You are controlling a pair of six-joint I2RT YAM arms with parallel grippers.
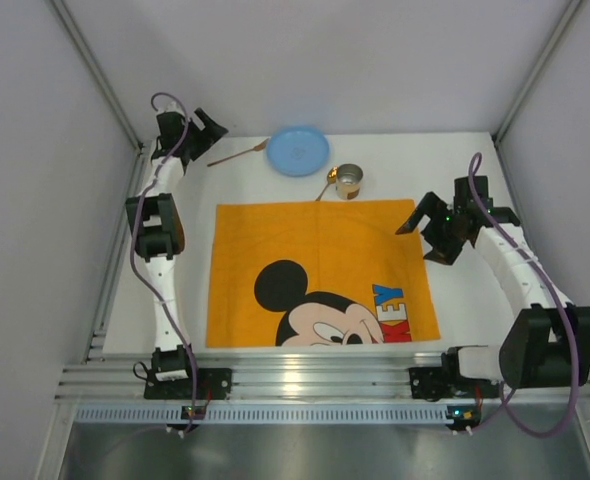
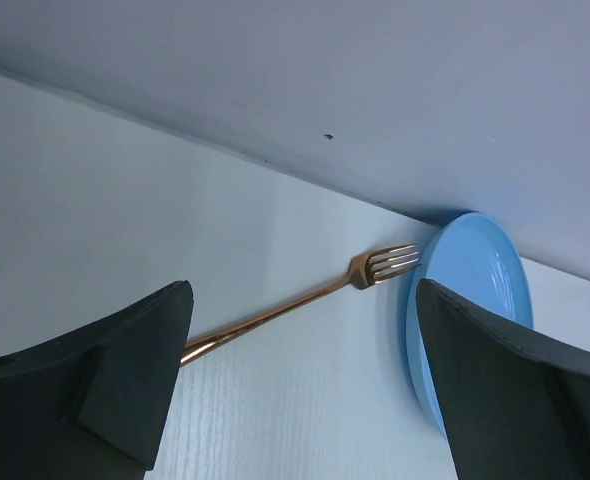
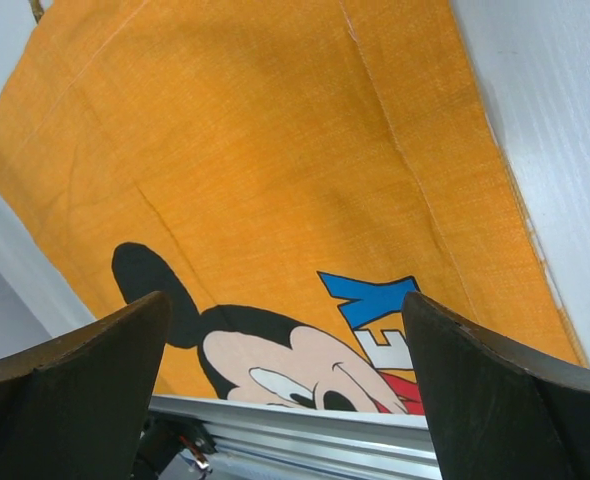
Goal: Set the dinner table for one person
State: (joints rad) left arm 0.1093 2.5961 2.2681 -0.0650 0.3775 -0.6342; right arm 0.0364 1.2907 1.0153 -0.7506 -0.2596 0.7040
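My left fingers (image 1: 209, 127) are spread wide and hold nothing. They hang over the far left corner of the large plain white matte worktop (image 1: 465, 160), above the handle of a slim copper-coloured fork (image 2: 285, 310) whose tines lie just beside a round blue plate (image 2: 475, 290). My right fingers (image 1: 420, 213) are likewise parted and empty, at the far right corner of the orange Mickey Mouse cloth (image 3: 275, 150), which lies flat across the worktop's middle.
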